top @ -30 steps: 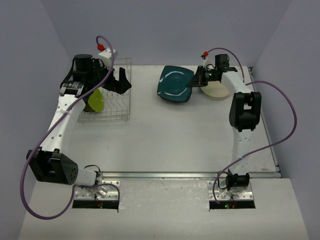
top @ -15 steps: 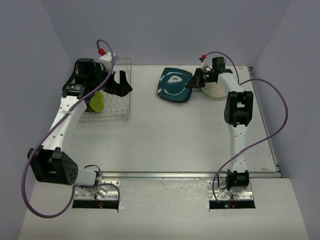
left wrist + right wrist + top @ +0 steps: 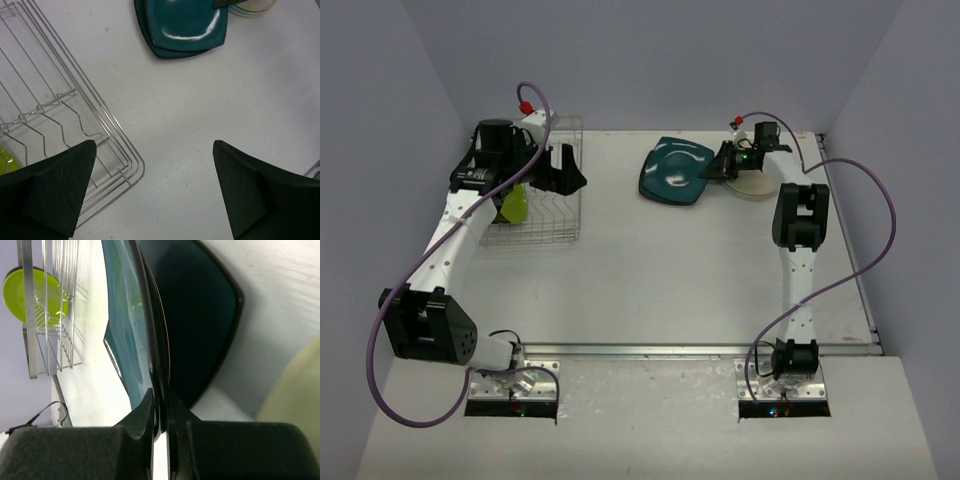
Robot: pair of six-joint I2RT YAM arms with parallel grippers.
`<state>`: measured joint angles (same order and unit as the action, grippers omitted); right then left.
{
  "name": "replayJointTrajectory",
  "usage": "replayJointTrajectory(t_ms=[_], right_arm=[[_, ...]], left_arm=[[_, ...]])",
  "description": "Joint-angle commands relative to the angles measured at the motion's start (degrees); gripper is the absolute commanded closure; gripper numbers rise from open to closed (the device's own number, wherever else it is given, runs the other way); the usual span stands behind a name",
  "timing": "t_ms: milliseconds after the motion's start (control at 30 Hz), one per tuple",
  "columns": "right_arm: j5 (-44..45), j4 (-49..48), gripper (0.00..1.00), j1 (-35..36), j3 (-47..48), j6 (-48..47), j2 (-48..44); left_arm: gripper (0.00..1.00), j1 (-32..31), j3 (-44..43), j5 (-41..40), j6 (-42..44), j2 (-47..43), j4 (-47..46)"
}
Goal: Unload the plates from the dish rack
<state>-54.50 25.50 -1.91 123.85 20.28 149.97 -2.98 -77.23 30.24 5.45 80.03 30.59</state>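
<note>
The right gripper (image 3: 161, 400) was pinched narrow on the rim of the dark teal rounded-square plate (image 3: 125, 330), with 1 finger (image 3: 135, 432) against the glossy upper face and the other against the darker underside. From above, that grip sat on the plate's right edge, and the plate was at the far middle of the table (image 3: 670, 290). Whether the plate was raised clear of the surface could not be told. Just beside it on the right, partly under the right arm, lay a low stack of round cream plates (image 3: 752, 188).

The left gripper (image 3: 155, 192) hung with its 2 fingers spread wide and held nothing. It hovered over the right side of the dish rack (image 3: 565, 225), with 1 finger (image 3: 55, 190) above the wires and the other above bare table. The wire rack stood at the far left of the table, well apart from the teal plate. 1 small round plate with a yellow-green face (image 3: 515, 207) stood on edge in the slots near the rack's left side, partly hidden by the left arm.
</note>
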Motion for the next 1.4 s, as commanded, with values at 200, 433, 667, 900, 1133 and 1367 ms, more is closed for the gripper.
replayJointTrajectory(t_ms=[200,433,667,900,1133,1367], right_arm=[[0.26,-5.89,0.82,-0.29,4.2,-0.94,0.31],[5.04,-6.11,0.62,-0.28,4.21,-2.02,-0.58],[12.89,-5.06,0.4,0.14,3.96,-4.51,-2.3],[18.37,-3.43,0.31,1.93,4.04,-9.69,-3.28],[27.48,-0.8,0.17,6.45,3.56,-18.02,-3.58],[32.44,1.89,0.02,7.87,1.76,-19.66,-6.64]], left_arm=[[0.0,-0.18,-0.46,0.26,-0.79,0.73,-2.46],[0.0,-0.18,-1.07,0.3,-0.79,1.53,-2.2],[0.0,-0.18,-1.54,0.35,-0.77,1.79,-1.91],[0.0,-0.18,-1.61,0.54,-0.62,1.79,-1.66],[0.0,-0.18,-1.69,0.0,-0.39,1.79,-1.44],[0.0,-0.18,-1.94,-4.62,-1.9,1.42,-1.9]])
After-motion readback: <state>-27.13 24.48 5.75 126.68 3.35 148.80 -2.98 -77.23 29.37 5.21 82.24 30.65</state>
